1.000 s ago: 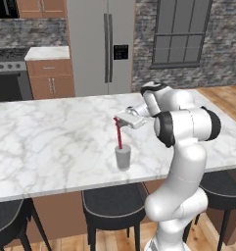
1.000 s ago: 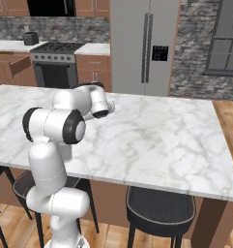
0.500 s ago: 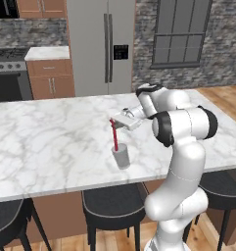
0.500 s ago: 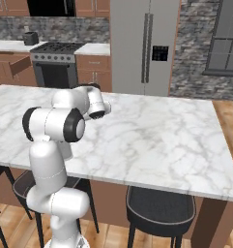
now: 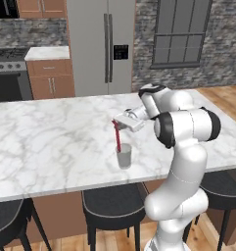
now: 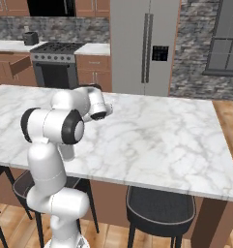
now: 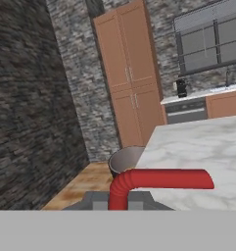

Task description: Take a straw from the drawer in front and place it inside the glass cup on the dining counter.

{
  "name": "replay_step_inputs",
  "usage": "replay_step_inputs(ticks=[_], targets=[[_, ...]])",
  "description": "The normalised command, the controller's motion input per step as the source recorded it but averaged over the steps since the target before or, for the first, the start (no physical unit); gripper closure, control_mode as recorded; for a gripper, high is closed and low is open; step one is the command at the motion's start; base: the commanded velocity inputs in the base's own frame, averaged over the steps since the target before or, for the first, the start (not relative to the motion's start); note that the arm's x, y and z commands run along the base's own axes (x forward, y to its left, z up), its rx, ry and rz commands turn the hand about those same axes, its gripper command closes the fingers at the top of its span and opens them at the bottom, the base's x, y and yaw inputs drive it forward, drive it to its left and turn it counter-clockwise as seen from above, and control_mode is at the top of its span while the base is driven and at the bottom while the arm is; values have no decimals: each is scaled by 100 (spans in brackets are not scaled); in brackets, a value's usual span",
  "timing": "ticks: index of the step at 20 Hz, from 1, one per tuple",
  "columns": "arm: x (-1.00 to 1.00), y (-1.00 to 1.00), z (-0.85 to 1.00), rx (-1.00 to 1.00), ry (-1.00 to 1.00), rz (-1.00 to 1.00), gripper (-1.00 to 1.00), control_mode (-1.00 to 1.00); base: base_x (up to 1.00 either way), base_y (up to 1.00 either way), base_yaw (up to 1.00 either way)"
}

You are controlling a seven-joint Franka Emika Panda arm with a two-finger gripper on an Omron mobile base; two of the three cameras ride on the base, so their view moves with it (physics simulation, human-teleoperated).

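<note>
One step left: release straw into cup.
Hand (image 5: 118,120): clamped on the straw (image 5: 118,138) at its bent top, directly above the cup (image 5: 123,156).
Straw: near upright, lower end seems inside the cup; depth hard to judge.
Cup: on the worktop (image 5: 51,142), near its front edge, just left of the arm.
Do it well: lower slightly if the tip isn't bottomed, open slowly, lift straight up so the fingers don't drag the straw or tip the cup.

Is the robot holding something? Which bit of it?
Yes, the hand is shut on the red straw, holding it at its top, near the bend. The straw's lower end is down in the cup.
</note>
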Motion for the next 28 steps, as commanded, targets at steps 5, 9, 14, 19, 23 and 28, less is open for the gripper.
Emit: replay_step_inputs(ticks=[5, 9, 14, 19, 23, 28], targets=[[-6, -32, -2, 0, -3, 0, 100, -100, 0, 0, 0], [0, -34, -3, 0, -3, 0, 100, -100, 0, 0, 0], [0, -18, -9, 0, -2, 0, 100, -100, 0, 0, 0], [-3, -2, -17, 0, -1, 0, 100, -100, 0, 0, 0], [-9, 0, -19, 0, -3, 0, 100, -100, 0, 0, 0], [-12, 0, -15, 0, -3, 0, 100, -100, 0, 0, 0]])
